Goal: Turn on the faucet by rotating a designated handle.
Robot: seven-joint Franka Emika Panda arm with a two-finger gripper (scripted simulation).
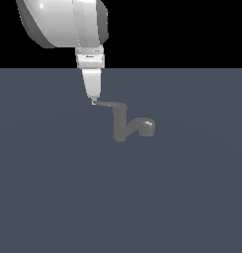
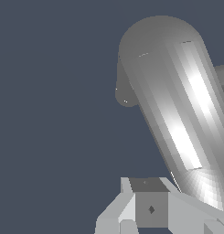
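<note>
A small dull grey faucet [image 1: 121,126] stands on the flat grey-blue surface, with its upright post in the middle of the exterior view. Its bent spout [image 1: 144,125] ends in a rounded knob toward the exterior view's right. The thin flat handle [image 1: 107,105] juts from the post's top toward the exterior view's left. My gripper [image 1: 94,100] hangs down from above, and its fingertips touch the handle's pointed end. Its fingers look pressed together. In the wrist view the faucet [image 2: 177,100] fills the right part of the frame as a big shiny cylinder, close to a gripper finger [image 2: 147,208].
The grey-blue floor [image 1: 53,188] stretches all around the faucet. My white arm [image 1: 63,20] fills the exterior view's upper left.
</note>
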